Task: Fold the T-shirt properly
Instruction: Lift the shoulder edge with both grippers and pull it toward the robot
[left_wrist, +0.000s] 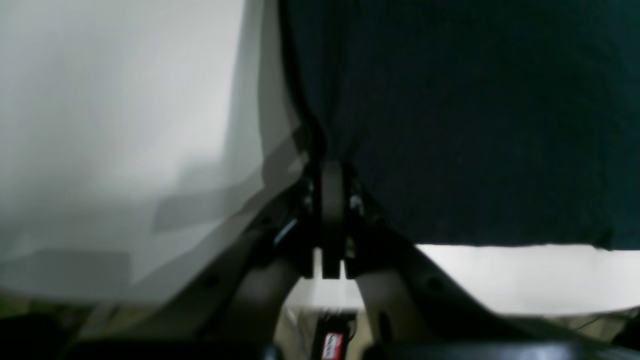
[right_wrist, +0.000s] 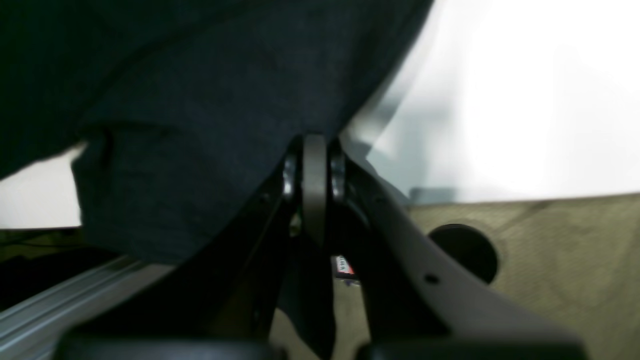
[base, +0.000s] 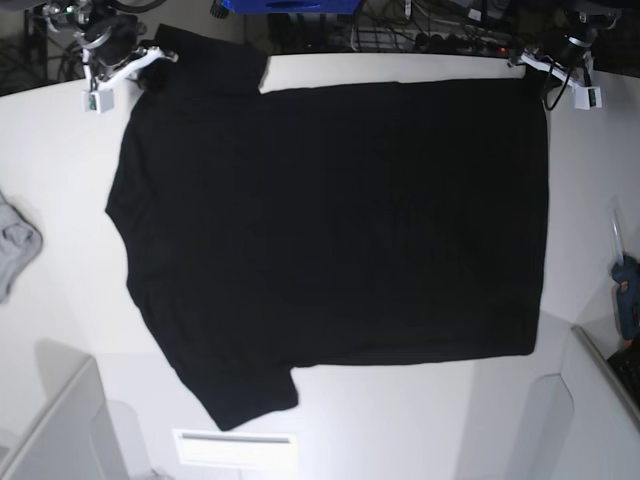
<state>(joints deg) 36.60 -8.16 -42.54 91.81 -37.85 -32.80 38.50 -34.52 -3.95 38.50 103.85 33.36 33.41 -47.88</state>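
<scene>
The black T-shirt (base: 330, 220) lies spread flat on the white table (base: 60, 150), plain side up, with its sleeves to the left and its hem to the right. At the far right corner of the hem, my left gripper (base: 543, 72) is shut on the fabric. The left wrist view shows its fingertips (left_wrist: 327, 172) pinching the dark cloth (left_wrist: 475, 125). My right gripper (base: 150, 58) is shut on the far left shoulder. In the right wrist view the closed fingertips pinch the cloth (right_wrist: 200, 100) near its edge.
A small light-grey cloth (base: 14, 245) lies at the table's left edge. A blue-handled tool (base: 627, 292) rests at the right edge. A white strip (base: 235, 448) lies near the front edge. Cables and gear (base: 420, 25) crowd the space behind the table.
</scene>
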